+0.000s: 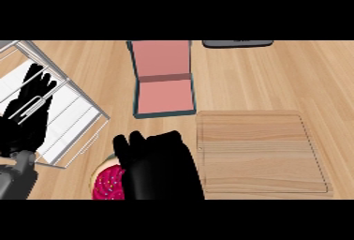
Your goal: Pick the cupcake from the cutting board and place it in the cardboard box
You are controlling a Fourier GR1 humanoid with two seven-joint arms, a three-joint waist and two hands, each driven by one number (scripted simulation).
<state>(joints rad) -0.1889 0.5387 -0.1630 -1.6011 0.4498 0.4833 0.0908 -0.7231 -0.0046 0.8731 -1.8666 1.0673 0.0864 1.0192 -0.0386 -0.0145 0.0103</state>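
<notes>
A cupcake point(108, 182) with pink frosting and sprinkles shows at the lower edge, left of the cutting board point(259, 152). My right hand point(160, 166) curls round it from the right and hides most of it. The wooden board lies bare at the right. An open box point(162, 77) with a pink inside and dark teal edges lies flat beyond the hand, at the top middle. My left hand point(27, 110) rests open at the far left, fingers up.
A wire rack point(76, 117) with a white surface under it stands at the left, its wires passing in front of the left hand. A dark flat object point(237, 43) lies at the counter's far edge, right of the box.
</notes>
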